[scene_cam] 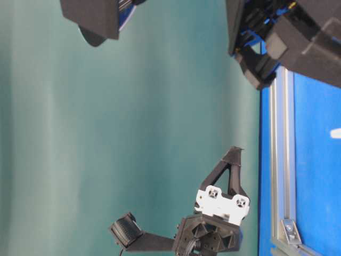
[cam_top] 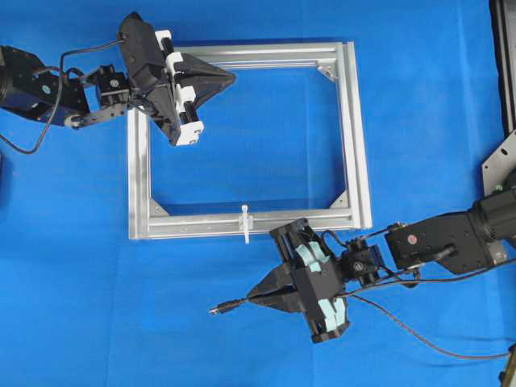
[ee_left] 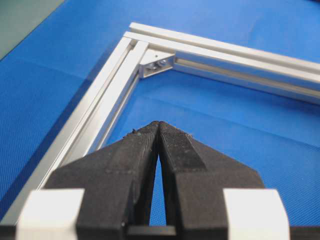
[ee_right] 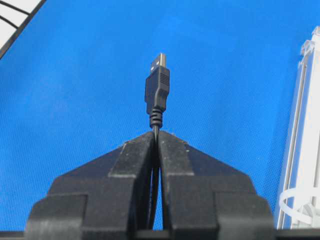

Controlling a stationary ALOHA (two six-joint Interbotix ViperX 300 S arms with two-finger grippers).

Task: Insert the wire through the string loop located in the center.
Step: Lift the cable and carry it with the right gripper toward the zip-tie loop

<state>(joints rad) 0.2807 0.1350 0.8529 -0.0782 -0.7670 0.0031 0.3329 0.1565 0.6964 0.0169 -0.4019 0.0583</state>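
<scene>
The wire (cam_top: 419,334) is a thin black cable with a USB plug (cam_top: 219,308) at its end. My right gripper (cam_top: 251,299) is shut on the wire just behind the plug, which sticks out to the left, and it stands below the silver frame's near bar. In the right wrist view the plug (ee_right: 157,85) points straight out past the closed gripper (ee_right: 156,134). The white string loop (cam_top: 245,223) sits on the frame's near bar, up and slightly right of the plug; it also shows in the right wrist view (ee_right: 299,206). My left gripper (cam_top: 230,77) is shut and empty over the frame's far left corner.
The silver aluminium frame (cam_top: 355,137) lies on the blue cloth; its corner bracket shows in the left wrist view (ee_left: 157,64). The wire trails off to the right under the right arm (cam_top: 451,238). A metal plate (cam_top: 501,161) stands at the right edge.
</scene>
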